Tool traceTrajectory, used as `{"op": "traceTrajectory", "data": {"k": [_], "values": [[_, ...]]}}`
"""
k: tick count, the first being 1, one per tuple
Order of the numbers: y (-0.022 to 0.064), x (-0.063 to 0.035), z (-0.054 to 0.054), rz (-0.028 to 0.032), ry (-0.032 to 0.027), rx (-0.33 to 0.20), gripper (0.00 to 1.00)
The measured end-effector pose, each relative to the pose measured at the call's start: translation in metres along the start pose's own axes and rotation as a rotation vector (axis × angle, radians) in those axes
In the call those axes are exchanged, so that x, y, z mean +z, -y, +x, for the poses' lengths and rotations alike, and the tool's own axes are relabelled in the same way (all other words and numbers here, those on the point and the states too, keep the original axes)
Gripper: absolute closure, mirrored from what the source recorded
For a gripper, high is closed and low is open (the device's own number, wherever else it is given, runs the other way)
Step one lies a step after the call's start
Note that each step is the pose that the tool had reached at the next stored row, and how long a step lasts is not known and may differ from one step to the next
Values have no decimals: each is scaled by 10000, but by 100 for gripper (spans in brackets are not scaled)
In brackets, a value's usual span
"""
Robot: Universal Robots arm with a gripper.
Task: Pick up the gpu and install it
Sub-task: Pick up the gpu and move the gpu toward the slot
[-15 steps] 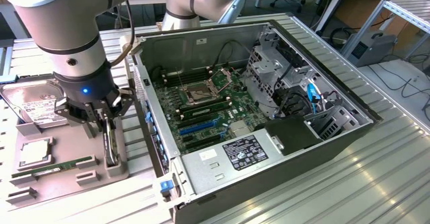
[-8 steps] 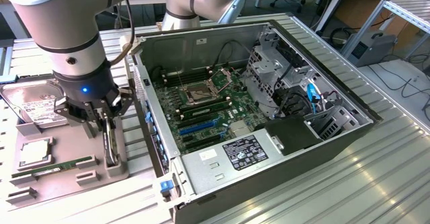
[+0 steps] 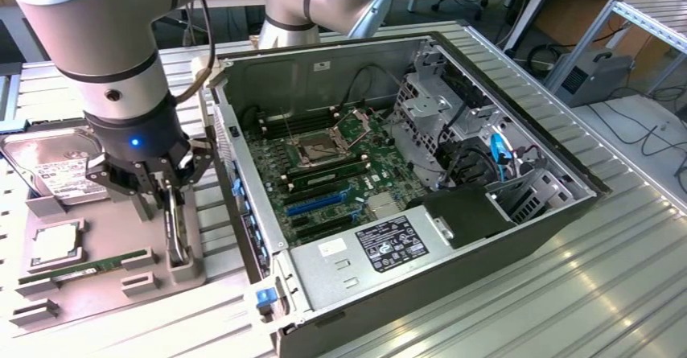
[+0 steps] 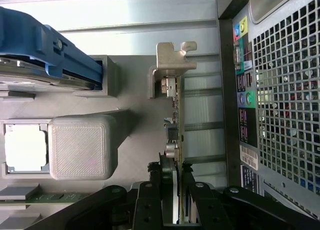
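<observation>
The gpu (image 3: 179, 241) stands on edge in a slot of the grey holder tray (image 3: 108, 298) at the exterior view's left, beside the open computer case (image 3: 429, 237). My gripper (image 3: 172, 213) reaches down onto its upper edge. In the wrist view the gpu (image 4: 176, 120) is edge-on, its silvery bracket (image 4: 172, 64) at the far end. My gripper (image 4: 174, 172) has one black finger pressed against each face of the card. The card still rests in the holder.
The tray also carries a hard drive (image 3: 54, 169), a CPU (image 3: 56, 245) and a green memory stick (image 3: 86, 268). The case's rear panel (image 4: 280, 99) lies close beside the card. Blue expansion slots (image 3: 317, 203) sit on the motherboard. A second arm (image 3: 322, 0) stands behind the case.
</observation>
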State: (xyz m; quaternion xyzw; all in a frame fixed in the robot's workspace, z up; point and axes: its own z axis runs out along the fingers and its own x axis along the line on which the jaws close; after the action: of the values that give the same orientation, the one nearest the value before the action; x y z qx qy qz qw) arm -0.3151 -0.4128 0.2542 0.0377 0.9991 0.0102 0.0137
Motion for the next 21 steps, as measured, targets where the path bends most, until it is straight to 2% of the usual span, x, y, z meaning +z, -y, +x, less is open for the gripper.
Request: {"op": "traceTrajectory", "data": {"k": [21], "values": [[-1, -42, -1, 0, -1, 0, 73]]}}
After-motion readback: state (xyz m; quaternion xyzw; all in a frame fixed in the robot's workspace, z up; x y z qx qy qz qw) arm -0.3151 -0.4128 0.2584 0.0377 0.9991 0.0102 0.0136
